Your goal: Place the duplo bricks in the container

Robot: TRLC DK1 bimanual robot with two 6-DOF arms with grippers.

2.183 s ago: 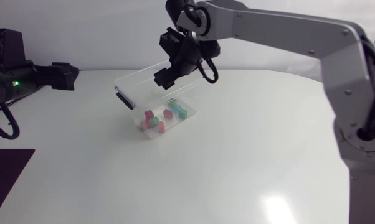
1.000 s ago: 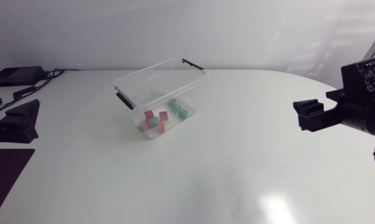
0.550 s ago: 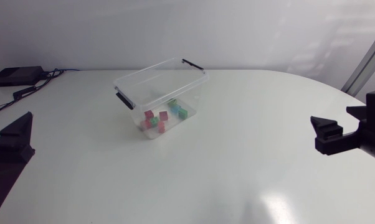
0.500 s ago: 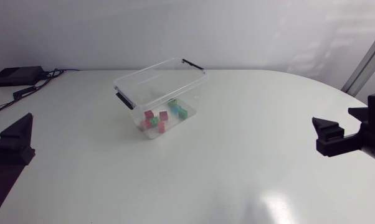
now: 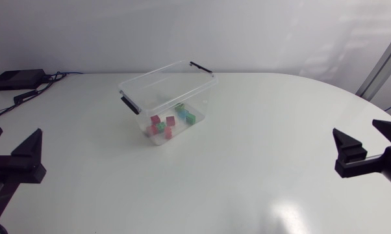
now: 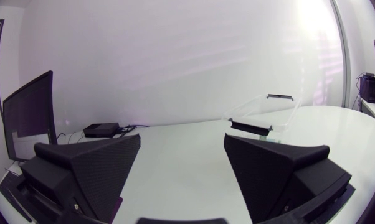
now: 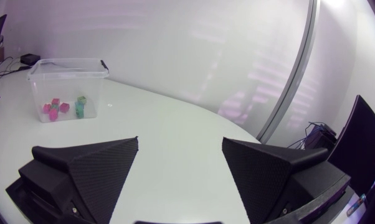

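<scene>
No readable text, label, number or sign anywhere. Nothing legible on the clear plastic container (image 5: 138, 82), the small coloured bricks (image 5: 164, 123) inside it, or the white desk (image 5: 247, 162).

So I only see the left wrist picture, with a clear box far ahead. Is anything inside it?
Observer: Yes. The head view shows small red, green and pink bricks on the floor of the container.
Operator: Where is the other arm?
Observer: Its right gripper sits open at the right edge of the table, far from the container.
Operator: Any lid on?
Observer: No. The head view looks straight in through its open top.
</scene>
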